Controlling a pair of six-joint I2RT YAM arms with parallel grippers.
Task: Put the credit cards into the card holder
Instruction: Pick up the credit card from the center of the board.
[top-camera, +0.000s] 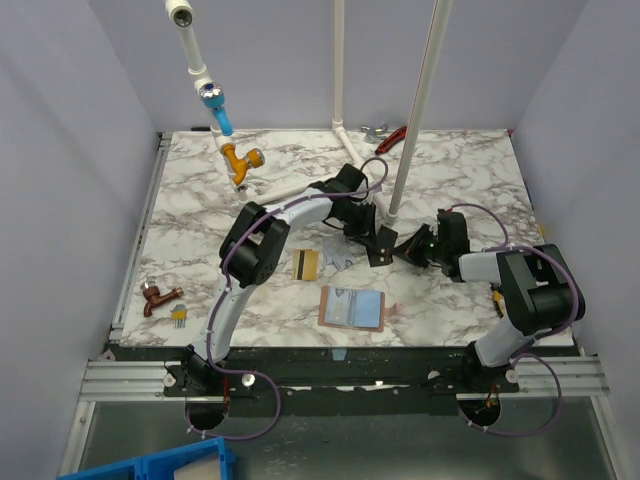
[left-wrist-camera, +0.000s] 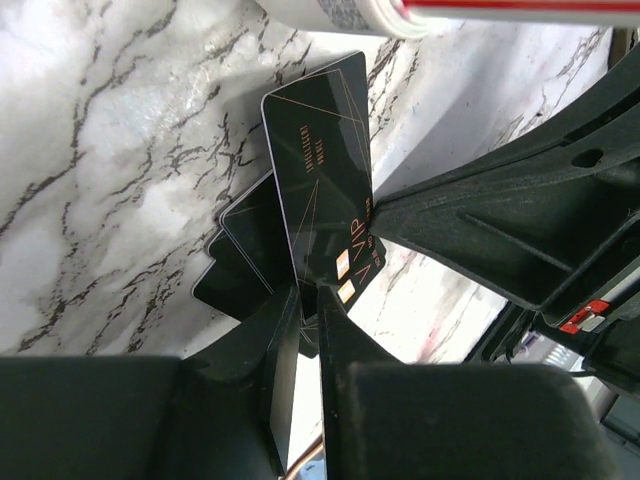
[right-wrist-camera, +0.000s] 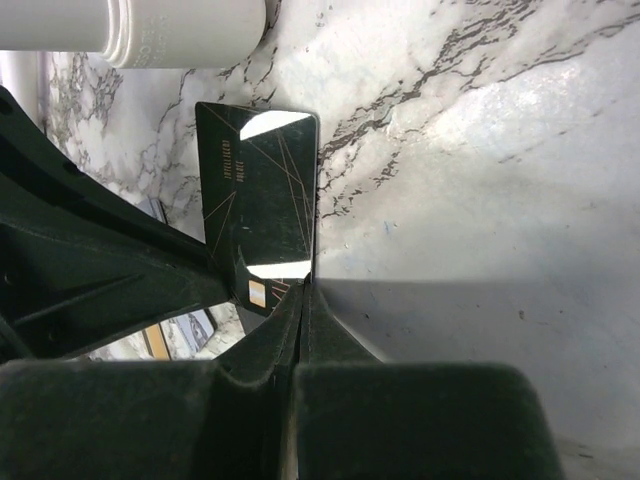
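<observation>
A black card (left-wrist-camera: 320, 170) with thin gold lines lies on the marble table (top-camera: 470, 180), behind the wallet. My right gripper (right-wrist-camera: 308, 285) is shut on one corner of the black card (right-wrist-camera: 262, 190). My left gripper (left-wrist-camera: 308, 300) has its jaws at the opposite long side, with a narrow gap still showing between the fingers. The tan card holder (top-camera: 352, 308) lies open near the front edge, with something light blue inside. A gold card (top-camera: 305, 263) with a dark stripe and a pale grey card (top-camera: 335, 256) lie flat to its upper left.
White pipes cross the back, with an upright post (top-camera: 415, 110) close behind both grippers. An orange valve (top-camera: 245, 160) and a blue valve (top-camera: 215, 100) hang at the back left. A brown fitting (top-camera: 158, 295) sits at the left edge and a red-handled tool (top-camera: 392, 138) at the back.
</observation>
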